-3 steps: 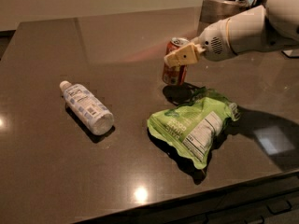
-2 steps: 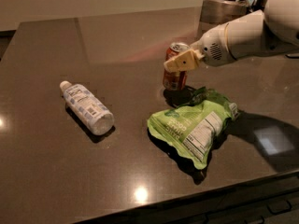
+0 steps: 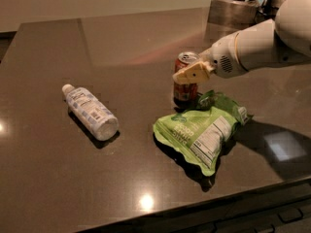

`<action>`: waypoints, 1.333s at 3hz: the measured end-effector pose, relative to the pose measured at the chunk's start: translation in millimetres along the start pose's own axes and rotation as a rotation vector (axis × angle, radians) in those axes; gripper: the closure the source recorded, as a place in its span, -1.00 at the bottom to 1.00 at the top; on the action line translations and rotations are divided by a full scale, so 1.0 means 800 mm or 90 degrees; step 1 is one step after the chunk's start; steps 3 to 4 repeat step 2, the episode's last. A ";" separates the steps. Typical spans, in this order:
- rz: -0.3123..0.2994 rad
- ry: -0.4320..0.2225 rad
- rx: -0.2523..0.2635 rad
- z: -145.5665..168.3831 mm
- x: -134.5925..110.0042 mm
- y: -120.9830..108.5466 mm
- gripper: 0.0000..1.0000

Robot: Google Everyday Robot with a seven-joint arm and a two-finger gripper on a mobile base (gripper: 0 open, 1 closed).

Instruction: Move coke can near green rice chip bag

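Observation:
The coke can (image 3: 185, 92) is a red-brown can with a silver top. It is upright, just behind the far left edge of the green rice chip bag (image 3: 204, 132), touching or almost touching it. The bag is a wrinkled light-green pouch with a white label panel, lying flat near the table's front right. My gripper (image 3: 190, 72) reaches in from the right on a white arm (image 3: 252, 50) and is opening at the can's upper part. One tan finger (image 3: 193, 73) crosses the can's front. I cannot tell whether the can's base rests on the table.
A clear plastic bottle (image 3: 90, 111) with a white cap lies on its side at the left. The dark brown table (image 3: 121, 42) has its front edge close below the bag. Jars on a metal stand (image 3: 238, 4) are at the back right.
The gripper and the can have moved down and toward the bag together. The bag and the bottle have not moved.

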State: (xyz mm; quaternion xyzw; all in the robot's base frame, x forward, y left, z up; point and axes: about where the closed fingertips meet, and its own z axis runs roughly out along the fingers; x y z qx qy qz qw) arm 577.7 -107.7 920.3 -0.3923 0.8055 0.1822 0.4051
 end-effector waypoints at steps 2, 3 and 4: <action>-0.007 0.005 0.000 0.000 0.009 0.001 -1.00; -0.007 0.005 0.000 0.000 0.009 0.001 -1.00; -0.007 0.005 0.000 0.000 0.009 0.001 -1.00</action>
